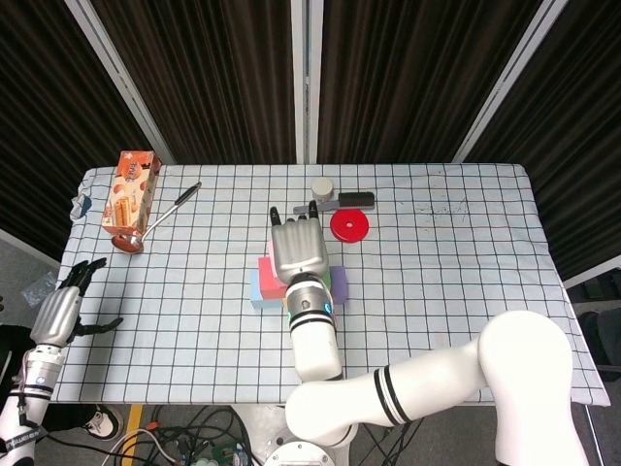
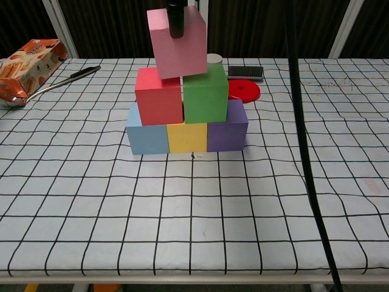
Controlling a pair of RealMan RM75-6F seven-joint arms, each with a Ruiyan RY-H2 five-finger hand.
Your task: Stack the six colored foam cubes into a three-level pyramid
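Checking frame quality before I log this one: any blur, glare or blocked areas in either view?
Head view: sharp and evenly lit, but the right hand hides most of the stack. Chest view: crisp; the pink cube is wholly in frame near the top edge, and a dark vertical band, apparently a cable, crosses the frame.

Snack box (image 1: 131, 191): printed lettering on its orange side, too small and blurred to read.
Foam cubes: no markings.
Desk cloth (image 2: 243, 201): plain grid, no text.
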